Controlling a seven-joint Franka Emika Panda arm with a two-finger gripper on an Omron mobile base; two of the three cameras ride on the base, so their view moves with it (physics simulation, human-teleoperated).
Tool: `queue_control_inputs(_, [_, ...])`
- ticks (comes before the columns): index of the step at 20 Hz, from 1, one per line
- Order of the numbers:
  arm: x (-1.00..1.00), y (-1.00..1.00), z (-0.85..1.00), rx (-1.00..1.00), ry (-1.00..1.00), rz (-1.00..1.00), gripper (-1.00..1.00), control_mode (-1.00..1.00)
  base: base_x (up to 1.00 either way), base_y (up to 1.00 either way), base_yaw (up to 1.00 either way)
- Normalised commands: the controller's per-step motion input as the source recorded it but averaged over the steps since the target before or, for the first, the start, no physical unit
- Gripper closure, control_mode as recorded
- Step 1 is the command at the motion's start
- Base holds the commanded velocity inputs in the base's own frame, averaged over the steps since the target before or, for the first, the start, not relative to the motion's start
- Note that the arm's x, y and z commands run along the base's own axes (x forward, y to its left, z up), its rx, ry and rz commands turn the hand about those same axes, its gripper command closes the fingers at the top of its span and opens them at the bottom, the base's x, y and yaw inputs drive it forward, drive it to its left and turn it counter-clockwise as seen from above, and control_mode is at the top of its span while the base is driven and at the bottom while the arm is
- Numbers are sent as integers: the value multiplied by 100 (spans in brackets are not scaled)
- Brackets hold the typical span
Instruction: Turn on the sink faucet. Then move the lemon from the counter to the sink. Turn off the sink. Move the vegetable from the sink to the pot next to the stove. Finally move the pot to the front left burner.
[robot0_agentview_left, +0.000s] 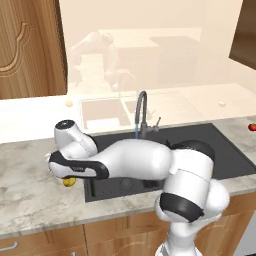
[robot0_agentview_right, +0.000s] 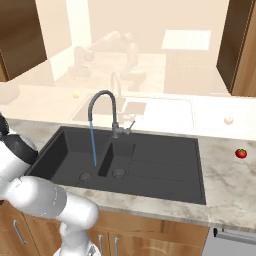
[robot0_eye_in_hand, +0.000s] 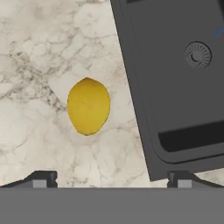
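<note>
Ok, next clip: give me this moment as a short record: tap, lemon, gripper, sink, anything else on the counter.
tap: running, thin blue stream into the left basin
lemon: on the counter, just left of the sink, untouched
gripper: open, above the lemon, fingertips wide apart, holding nothing
sink: no fruit in either basin
tomato: on the counter to the right of the sink
step: tap on, lemon not yet picked up

Yellow lemon (robot0_eye_in_hand: 88, 106), black sink (robot0_eye_in_hand: 175, 83), marbled beige counter (robot0_eye_in_hand: 30, 65)
</note>
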Motion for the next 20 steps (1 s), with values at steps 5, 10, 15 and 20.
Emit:
queue_control_inputs(5, [25, 25, -31, 0, 0, 0, -100, -100, 0, 0, 0])
queue_control_inputs(10, [17, 4, -12, 0, 1, 0, -100, -100, 0, 0, 0])
queue_control_inputs(15, [8, 0, -12, 0, 5, -1, -100, -100, 0, 0, 0])
queue_control_inputs(20, [0, -1, -23, 0, 2, 0, -100, -100, 0, 0, 0])
